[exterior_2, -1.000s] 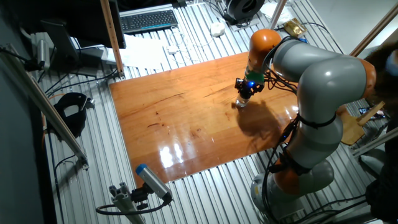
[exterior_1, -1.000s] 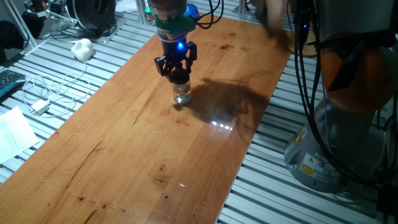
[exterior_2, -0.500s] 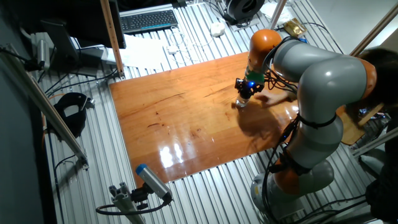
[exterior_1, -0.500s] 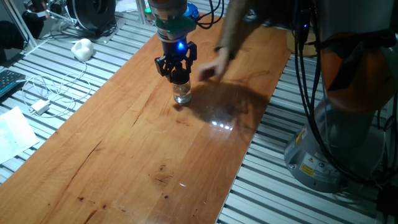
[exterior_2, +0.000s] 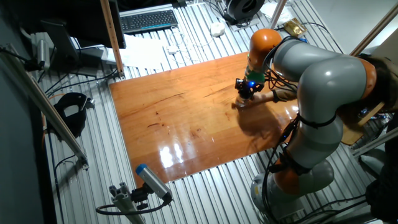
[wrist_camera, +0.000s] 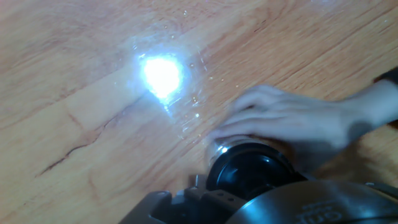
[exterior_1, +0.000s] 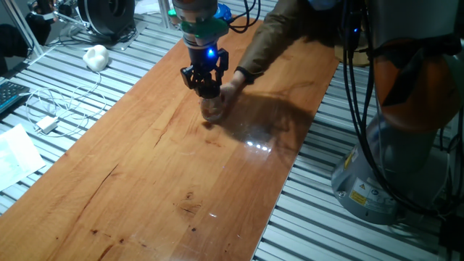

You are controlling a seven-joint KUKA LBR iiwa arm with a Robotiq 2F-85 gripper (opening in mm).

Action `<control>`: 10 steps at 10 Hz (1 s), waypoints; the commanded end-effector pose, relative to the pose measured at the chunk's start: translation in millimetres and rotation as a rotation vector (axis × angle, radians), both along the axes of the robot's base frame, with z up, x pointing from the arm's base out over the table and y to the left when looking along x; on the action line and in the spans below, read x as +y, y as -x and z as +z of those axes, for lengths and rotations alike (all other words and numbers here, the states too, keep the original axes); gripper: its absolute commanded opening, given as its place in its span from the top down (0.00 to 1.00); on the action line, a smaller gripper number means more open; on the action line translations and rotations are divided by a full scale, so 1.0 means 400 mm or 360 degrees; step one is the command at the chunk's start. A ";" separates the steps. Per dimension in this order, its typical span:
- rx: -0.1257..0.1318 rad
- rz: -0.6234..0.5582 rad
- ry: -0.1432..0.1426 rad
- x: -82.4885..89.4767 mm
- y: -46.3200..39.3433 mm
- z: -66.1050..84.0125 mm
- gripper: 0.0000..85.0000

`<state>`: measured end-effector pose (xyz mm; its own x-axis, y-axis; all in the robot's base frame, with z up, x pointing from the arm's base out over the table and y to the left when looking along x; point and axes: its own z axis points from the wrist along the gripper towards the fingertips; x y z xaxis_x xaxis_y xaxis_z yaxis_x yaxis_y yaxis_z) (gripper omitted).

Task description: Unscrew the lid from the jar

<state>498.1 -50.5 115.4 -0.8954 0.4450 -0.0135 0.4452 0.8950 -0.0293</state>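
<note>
Jar [exterior_1: 212, 109] lidded, hand [exterior_1: 230, 93] around it

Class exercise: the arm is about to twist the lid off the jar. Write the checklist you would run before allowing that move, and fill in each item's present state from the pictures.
1. Gripper down over the lid: ok.
2. Fingers closed firmly on the lid: cannot tell; the grip is hidden.
3. Jar upright on the table: ok.
4. Jar held against turning: a person's hand is wrapped around it, ok for holding.
5. No person near the arm: not ok; that hand sits right under the gripper.
6. Table around the jar free of other things: ok.
</note>
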 end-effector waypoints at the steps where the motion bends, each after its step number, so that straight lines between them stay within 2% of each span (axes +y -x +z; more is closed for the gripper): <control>1: 0.0001 0.0025 0.0005 0.000 0.000 -0.001 0.60; 3: 0.0014 0.0112 0.0021 0.000 0.000 0.000 0.60; 4: 0.0019 0.0166 0.0016 0.000 0.000 0.000 0.80; 10: 0.0052 0.0538 -0.0004 0.000 0.000 0.002 0.80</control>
